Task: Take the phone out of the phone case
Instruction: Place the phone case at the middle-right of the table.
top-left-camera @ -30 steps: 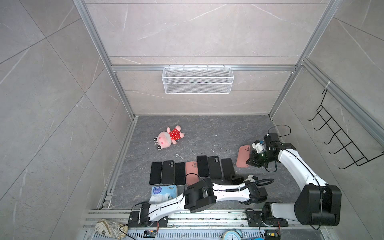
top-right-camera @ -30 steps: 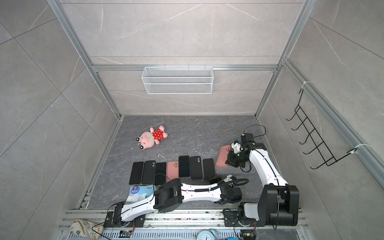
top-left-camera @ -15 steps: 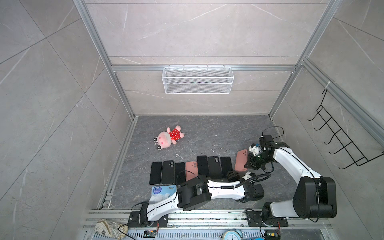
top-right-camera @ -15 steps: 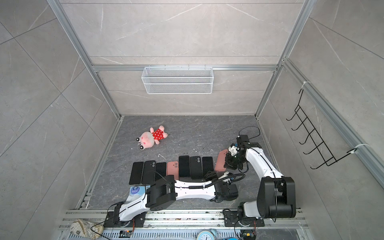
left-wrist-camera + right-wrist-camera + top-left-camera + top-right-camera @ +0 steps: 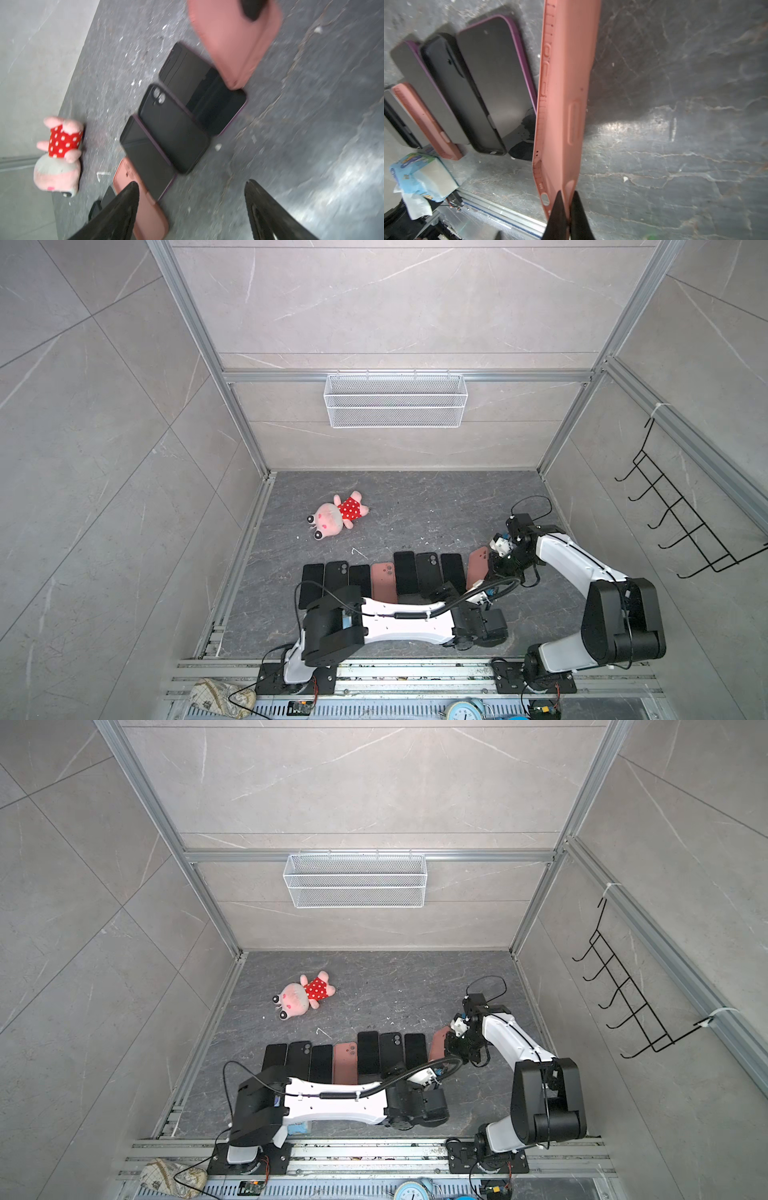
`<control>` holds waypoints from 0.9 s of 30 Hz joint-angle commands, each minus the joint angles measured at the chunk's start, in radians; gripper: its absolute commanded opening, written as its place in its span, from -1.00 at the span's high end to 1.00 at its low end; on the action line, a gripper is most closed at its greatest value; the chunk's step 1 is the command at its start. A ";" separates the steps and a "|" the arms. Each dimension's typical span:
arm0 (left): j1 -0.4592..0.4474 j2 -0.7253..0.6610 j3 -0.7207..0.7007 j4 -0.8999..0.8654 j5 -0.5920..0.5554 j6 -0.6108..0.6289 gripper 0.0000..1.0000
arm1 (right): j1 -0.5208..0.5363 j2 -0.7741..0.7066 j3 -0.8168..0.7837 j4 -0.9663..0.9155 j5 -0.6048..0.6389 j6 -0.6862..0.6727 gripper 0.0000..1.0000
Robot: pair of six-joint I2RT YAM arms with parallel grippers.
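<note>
Grey tiled walls box in a dark, marbled surface (image 5: 415,506). A white wire basket (image 5: 395,402) hangs on the back wall and a black hook rack (image 5: 681,522) is at the right of the frame. A pink stuffed toy (image 5: 336,514) in a red spotted dress lies left of centre, well apart from everything else.

Below it, both top views show a row of phones (image 5: 428,572) lying flat side by side across the lower middle of the frame. Most are dark, and there is a second pink one (image 5: 383,583) among them. At the right end of that row the right hand (image 5: 568,194) is pinched tight on one end of the pink case (image 5: 566,93). The case is tipped up on its long edge, just beside a dark phone with a purple rim (image 5: 496,79). I cannot tell from here whether a phone sits inside it.

The left hand (image 5: 191,182) reaches in low from the lower left of the frame, near the row's right end. Its fingers (image 5: 124,199) are spread wide with nothing between them. The left wrist view is blurred.

A blue tissue pack (image 5: 421,176) shows in the lower left of the right wrist view.
</note>
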 commanded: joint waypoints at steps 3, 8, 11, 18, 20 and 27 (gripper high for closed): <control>0.003 -0.159 -0.088 -0.053 -0.062 -0.159 -0.64 | 0.040 0.032 -0.021 0.003 0.076 0.028 1.00; 0.021 -0.240 -0.130 -0.102 -0.104 -0.189 -0.64 | 0.060 0.045 -0.019 -0.004 0.123 0.045 1.00; 0.038 -0.283 -0.158 -0.118 -0.118 -0.195 -0.65 | 0.064 0.046 -0.014 -0.007 0.140 0.050 1.00; 0.084 -0.372 -0.203 -0.126 -0.139 -0.186 -0.65 | 0.108 0.155 0.067 -0.016 0.171 0.036 1.00; 0.099 -0.395 -0.212 -0.130 -0.140 -0.189 -0.65 | 0.152 0.202 0.120 -0.043 0.223 0.003 1.00; 0.155 -0.478 -0.252 -0.133 -0.144 -0.191 -0.64 | 0.192 0.282 0.192 -0.066 0.276 -0.055 0.60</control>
